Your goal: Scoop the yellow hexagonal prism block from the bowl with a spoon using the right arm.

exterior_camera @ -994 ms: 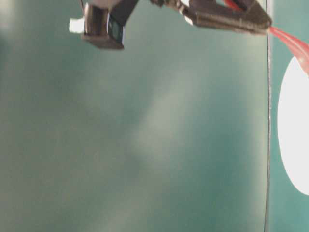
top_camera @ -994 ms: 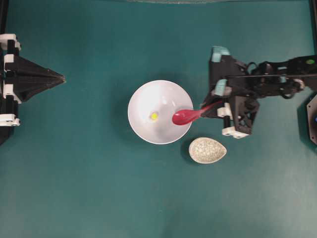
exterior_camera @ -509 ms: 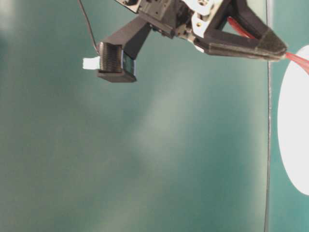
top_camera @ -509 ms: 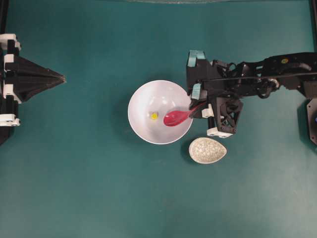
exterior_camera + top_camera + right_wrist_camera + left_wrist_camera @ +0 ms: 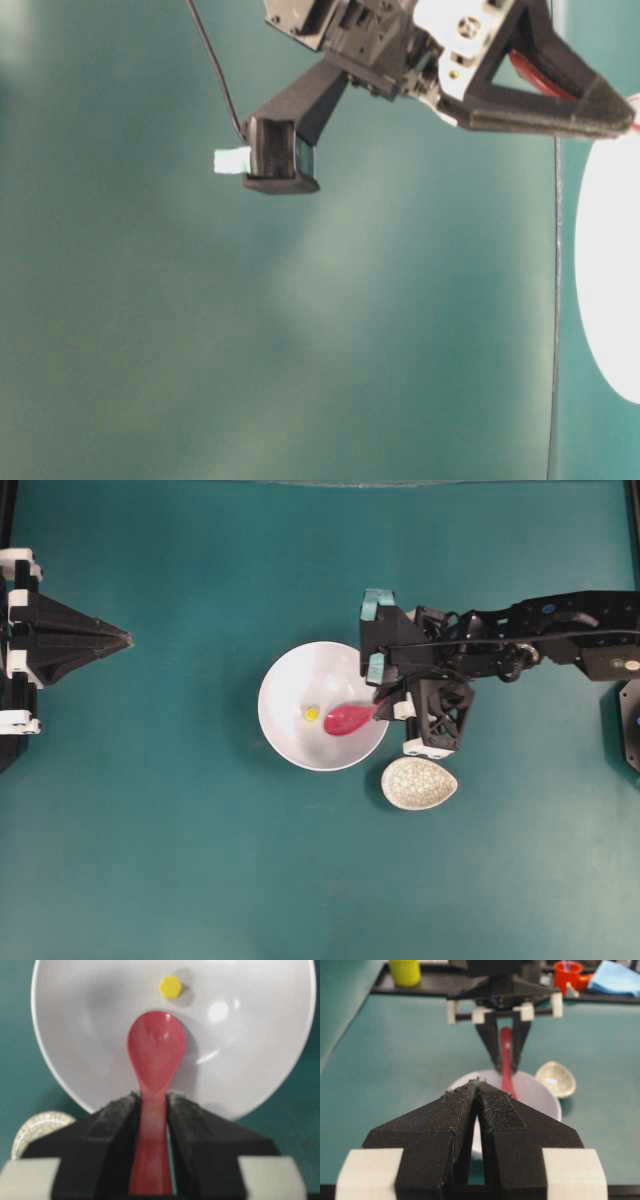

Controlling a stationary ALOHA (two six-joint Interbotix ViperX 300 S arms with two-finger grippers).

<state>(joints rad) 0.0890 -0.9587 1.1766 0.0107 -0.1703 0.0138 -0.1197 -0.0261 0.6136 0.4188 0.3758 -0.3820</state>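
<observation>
We see the teal table filling the frame, with the white bowl just left of centre. Our right claw reaches in from the right, clamped on the red spoon, whose scoop lies inside the bowl. Our left claw sits at the left edge, pressed together. The speckled spoon rest lies lower right of the bowl. The yellow hexagonal prism block rests in the bowl, just left of the scoop's tip.
</observation>
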